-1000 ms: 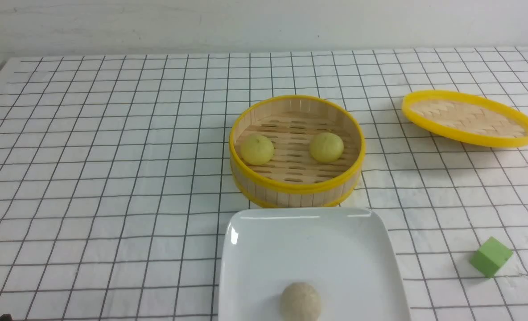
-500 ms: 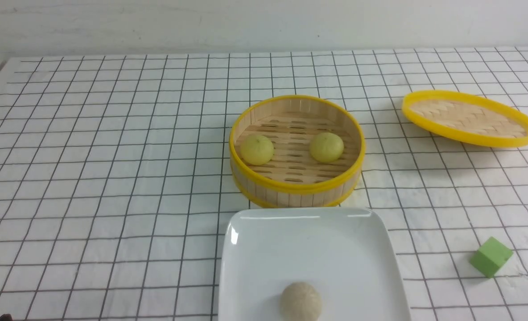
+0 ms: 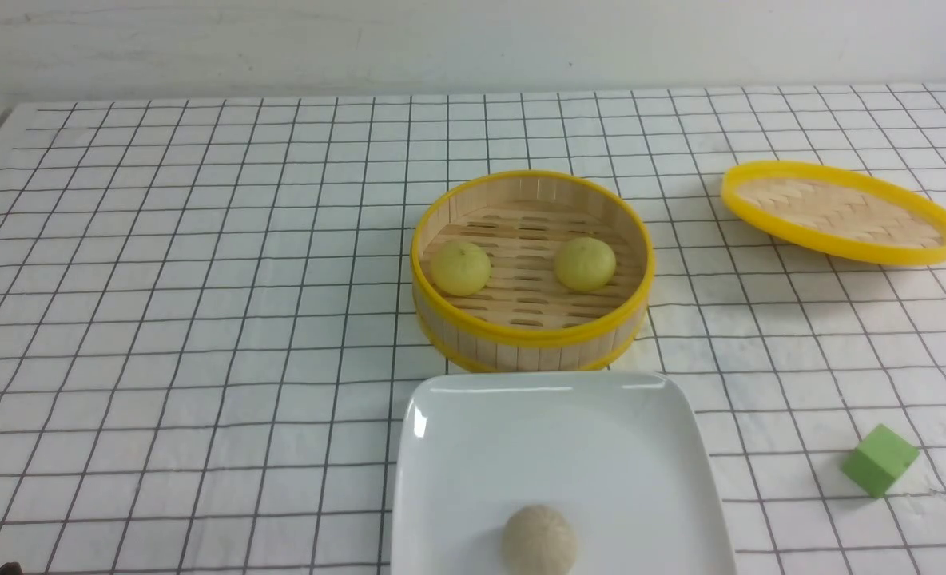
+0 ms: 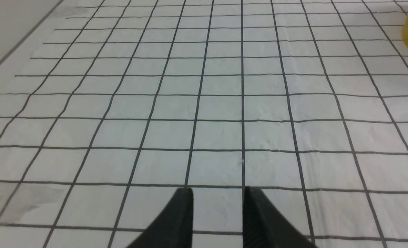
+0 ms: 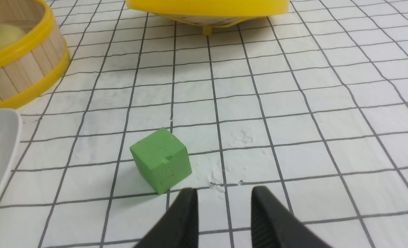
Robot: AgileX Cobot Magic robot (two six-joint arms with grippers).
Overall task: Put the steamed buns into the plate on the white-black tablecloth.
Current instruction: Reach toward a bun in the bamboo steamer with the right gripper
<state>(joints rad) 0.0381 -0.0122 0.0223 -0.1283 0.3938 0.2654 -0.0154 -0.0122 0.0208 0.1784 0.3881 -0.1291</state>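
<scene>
Currently both ends are empty, jaws apart: left gripper (image 4: 217, 196) over bare white-black tablecloth (image 3: 161, 319), right gripper (image 5: 224, 194) just short of a green cube (image 5: 161, 160). Risks: a release could land on the grey bun (image 3: 538, 539) at 6 o'clock on the plate (image 3: 473, 431); fingers could catch the basket (image 3: 530, 335) wall and drag it, or squash a soft bun. Both steamed buns (image 3: 460, 267) (image 3: 585, 263) sit in that basket at the plate's 12 o'clock, about 10 o'clock from the cube, well apart from both grippers
</scene>
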